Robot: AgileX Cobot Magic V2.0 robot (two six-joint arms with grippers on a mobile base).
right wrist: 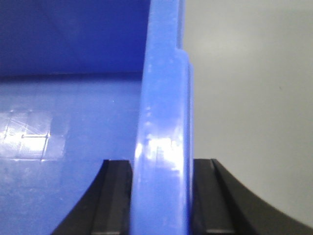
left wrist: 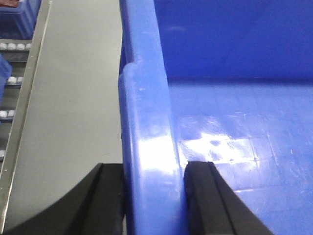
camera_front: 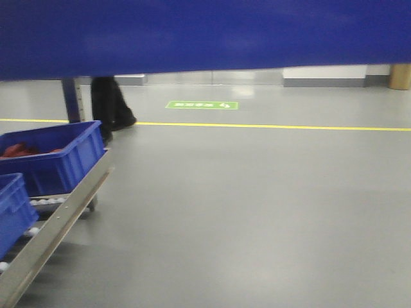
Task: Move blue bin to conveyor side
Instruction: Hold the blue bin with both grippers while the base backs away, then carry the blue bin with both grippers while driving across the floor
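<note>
**Front view.** Large rectangular glossy blue plastic bin (camera_front: 205,35): its wall spans the top of the frame above the grey floor (camera_front: 257,212). Neither gripper shows here. Also present: yellow floor line (camera_front: 289,127), green floor sign (camera_front: 201,105), dark-trousered legs (camera_front: 109,102), and a smaller blue crate holding red items (camera_front: 54,160) on a steel roller rack (camera_front: 58,224).

**Left wrist view.** Left gripper (left wrist: 154,196): clenched on the bin's thick rim. One black finger (left wrist: 105,200) lies outside the wall and the other inside, both touching it. The glossy bin floor lies beyond the inner finger, the grey floor beyond the outer, and the roller rack further out.

**Right wrist view.** Right gripper (right wrist: 161,196): clamped astride the bin's rim. The bin interior lies beside the inner finger (right wrist: 115,200), the grey floor beside the outer.
</note>
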